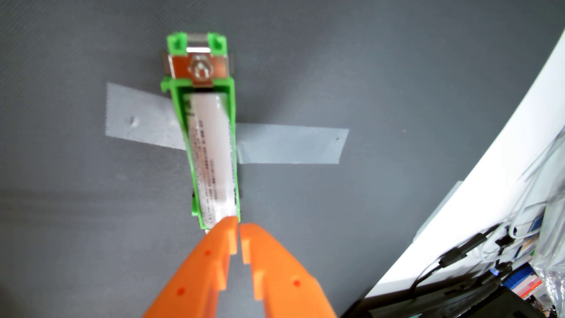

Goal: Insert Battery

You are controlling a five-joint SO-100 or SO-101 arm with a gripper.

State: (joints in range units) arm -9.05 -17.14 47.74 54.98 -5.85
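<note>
A white cylindrical battery [212, 159] with small dark print lies lengthwise inside a green plastic holder [232, 91]. The holder has a shiny metal contact plate [198, 71] at its far end and is fixed to the grey mat with grey tape [290, 148]. My orange gripper [239, 224] comes in from the bottom edge. Its two fingertips are almost together, with only a thin gap, and nothing is between them. The tips sit at the near end of the holder, touching or just above the battery's near end, which they hide.
The grey mat [397, 76] covers most of the view. A white curved edge [504, 153] runs along the right side. Beyond it at the lower right lie dark cables [458, 256] and cluttered gear.
</note>
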